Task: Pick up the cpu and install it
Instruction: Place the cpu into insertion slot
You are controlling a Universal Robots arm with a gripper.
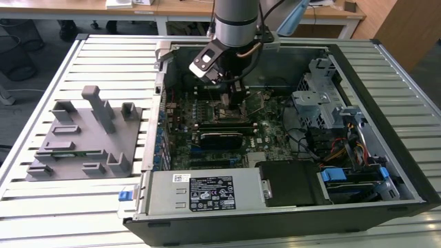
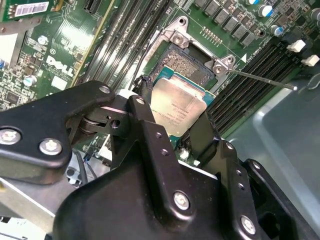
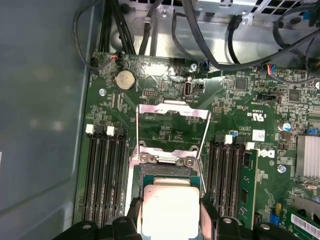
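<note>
Gripper (image 2: 172, 114) down inside the computer case (image 1: 276, 225), my fingers (image 3: 207, 212) closed partway, clamping two opposite edges of the cpu (image 2: 177, 106), silver lid up. Cpu hangs over the open socket (image 2: 189, 62) mid-motherboard (image 3: 240, 95), between the memory slots (image 3: 102, 170); contact with socket: cannot tell

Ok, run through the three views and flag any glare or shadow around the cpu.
First wrist view: the cpu lid, held in the gripper, is washed out almost white; the motherboard around it is evenly lit. Second wrist view: the lid glares mildly, and bright reflections streak the motherboard beside it. Exterior view: the gripper hangs inside the case, whose interior lies in shadow.
</note>
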